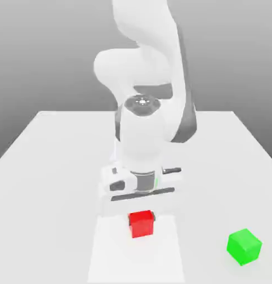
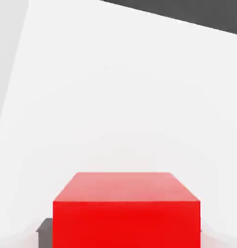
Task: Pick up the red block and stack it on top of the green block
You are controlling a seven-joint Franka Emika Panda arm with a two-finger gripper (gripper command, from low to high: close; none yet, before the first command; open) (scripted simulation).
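- Exterior view: one red block (image 1: 142, 224), low and just to the exterior view's left of centre, directly beneath the hand of the arm (image 1: 142, 130).
- One gripper (image 1: 142, 218), pointed downward, closed on the red block; dark fingertips (image 1: 130, 221) at opposite sides of the block, opening no wider than the block itself.
- One green block (image 1: 244, 247), toward the exterior view's right, near the lower corner; set on the desk (image 1: 49, 205), turned at an angle, well apart from both the red block and the gripper.
- One bright white rectangular patch (image 1: 136, 258) on the desk, plain, behind and below the red block as seen; contact between red block and surface: cannot tell.
- One arm, white with dark grey joint parts, reaching down from the upper edge over the desk.
- Hand view: red block, large and close, with one paler face and one deep red face, edges straight and level.
- Dark grey fingertip against one side of the red block; bright white patch beyond, with a dark grey area past one edge.
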